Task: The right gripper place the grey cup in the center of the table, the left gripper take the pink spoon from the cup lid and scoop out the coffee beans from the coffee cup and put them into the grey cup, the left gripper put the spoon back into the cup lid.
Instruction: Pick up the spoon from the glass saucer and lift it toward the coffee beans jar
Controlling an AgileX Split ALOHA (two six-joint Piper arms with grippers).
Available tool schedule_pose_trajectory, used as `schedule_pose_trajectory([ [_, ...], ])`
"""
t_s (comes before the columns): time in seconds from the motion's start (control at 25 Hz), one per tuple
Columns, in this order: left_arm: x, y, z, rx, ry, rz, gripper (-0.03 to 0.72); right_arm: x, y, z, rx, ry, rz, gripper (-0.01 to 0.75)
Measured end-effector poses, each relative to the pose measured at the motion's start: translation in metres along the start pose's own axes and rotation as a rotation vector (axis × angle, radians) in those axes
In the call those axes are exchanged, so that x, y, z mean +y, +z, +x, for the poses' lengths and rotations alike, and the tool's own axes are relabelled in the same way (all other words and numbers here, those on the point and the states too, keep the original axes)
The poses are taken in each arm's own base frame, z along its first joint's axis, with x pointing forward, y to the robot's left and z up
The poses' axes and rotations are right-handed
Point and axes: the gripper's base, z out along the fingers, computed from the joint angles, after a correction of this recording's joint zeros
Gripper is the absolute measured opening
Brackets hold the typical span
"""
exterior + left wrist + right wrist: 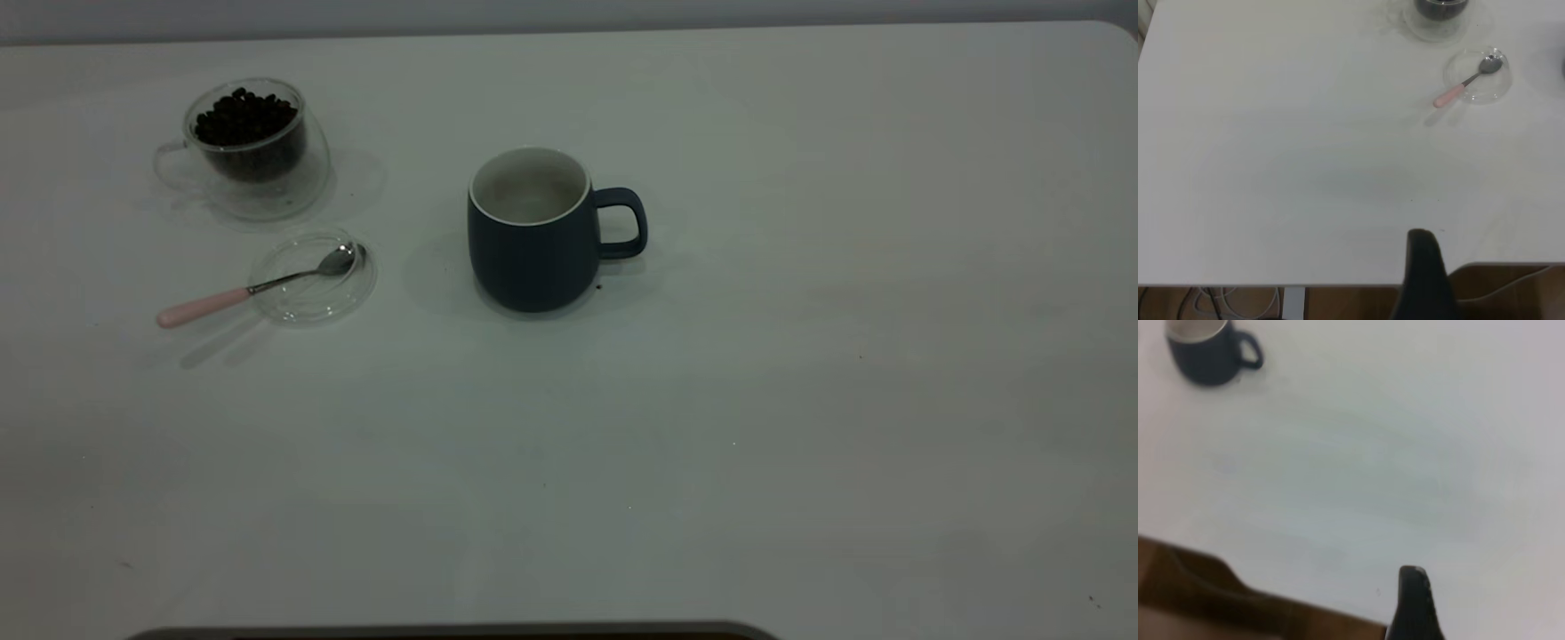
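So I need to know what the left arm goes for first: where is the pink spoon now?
In the exterior view the pink spoon lies at the left, bowl in the cup lid, just in front of the coffee cup.

- The exterior view looks down at an angle across a wide plain white table [800,400], taking in its far edge and a rounded far corner.
- In it, a dark blue-grey ceramic mug [533,240] stands near the middle, with a clear glass cup of dark coffee beans [249,147] and a flat clear glass lid [313,277] toward the left.
- The left wrist view sits back near the table's edge, with a black gripper tip [1425,267] in the foreground and the lid [1478,77] far off.
- The right wrist view also looks from the table's edge, past its own black tip [1415,600]; the mug [1208,350] is distant.
- Each wrist view shares part of the exterior view's scene.
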Motion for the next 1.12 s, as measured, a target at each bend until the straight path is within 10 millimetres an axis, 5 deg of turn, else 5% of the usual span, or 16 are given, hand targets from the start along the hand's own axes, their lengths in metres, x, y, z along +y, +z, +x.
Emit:
schedule_pose_trajectory([
  [0.36, 0.0, 0.0, 0.0, 0.0, 0.0, 0.0, 0.581, 0.0, 0.021, 0.018, -0.007, 0.073, 0.045, 0.595],
  [1.12, 0.0, 0.0, 0.0, 0.0, 0.003, 0.0, 0.581, 0.0, 0.017, 0.021, -0.048, 0.082, 0.082, 0.591],
])
